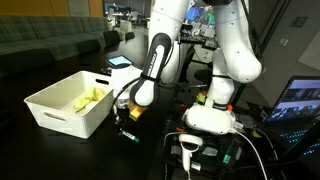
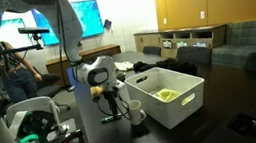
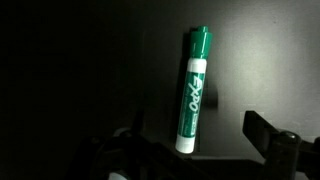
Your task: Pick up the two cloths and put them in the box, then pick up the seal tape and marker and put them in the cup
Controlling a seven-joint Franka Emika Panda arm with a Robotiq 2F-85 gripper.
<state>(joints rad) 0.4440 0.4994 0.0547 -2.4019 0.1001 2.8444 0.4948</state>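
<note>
box (image 1: pixel 62 110), far left in an exterior view: white, rectangular, thin straight walls, smooth plastic look, open top. it sits on the table (image 1: pixel 40 150), whose surface is dark and matte.

yellow cloth (image 1: pixel 88 98): soft, crumpled, lying inside the box against the wall nearer the arm. cannot tell whether the lump is one cloth or two.

cup (image 2: pixel 134 112): pale, round, upright, just beside the box's near corner, between gripper and box in an exterior view.

arm (image 1: pixel 160 50): glossy white rounded shells with black joint sections, bent down toward the table just right of the box.

gripper (image 1: pixel 125 118): dark, pointing down, low over the table, close beside the box but apart from it.

marker (image 3: pixel 193 90), wrist view: slim cylinder with a white barrel, a green printed label and a green cap at the upper end. it lies flat on the black table in a lit patch, leaning slightly off the frame's vertical.

fingers (image 3: pixel 268 138): dark and blocky. the left one is barely readable in shadow, the right one clearer. jaws stand wide apart with the marker's lower end between them. there is a gap on each side and no contact, and nothing is gripped.

base (image 1: pixel 210 118): white, rounded, right of the gripper.

laptop (image 1: pixel 300 100): lit screen at the far right edge.
</note>
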